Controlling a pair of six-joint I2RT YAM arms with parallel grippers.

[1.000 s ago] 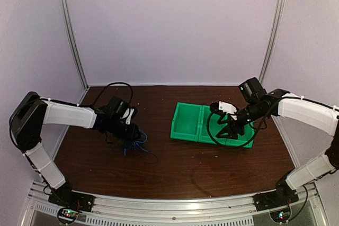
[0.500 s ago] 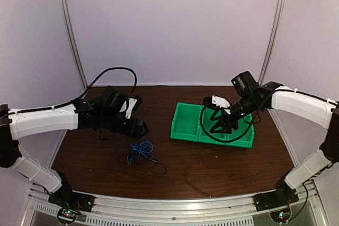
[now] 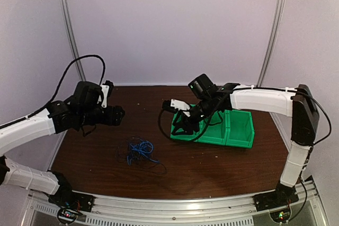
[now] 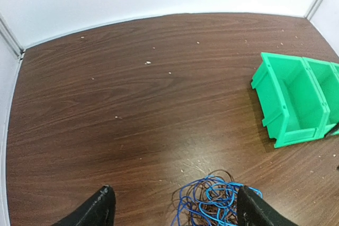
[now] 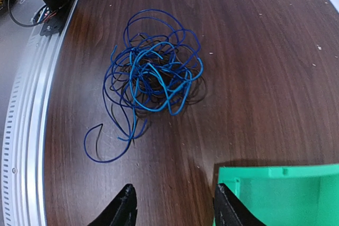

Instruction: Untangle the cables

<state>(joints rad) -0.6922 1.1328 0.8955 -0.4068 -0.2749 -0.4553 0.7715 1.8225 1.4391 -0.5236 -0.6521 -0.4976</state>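
Left gripper: fingers spread wide, holding nothing, hovering over the table. Right gripper: fingers apart, empty. Cables: tangled on the table, untouched, near green bin.

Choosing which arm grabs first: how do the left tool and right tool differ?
The left tool frames the cables between its fingers; the right tool sees them well ahead. The left tool hangs over bare table, the right tool beside the green bin. Both are open, empty.
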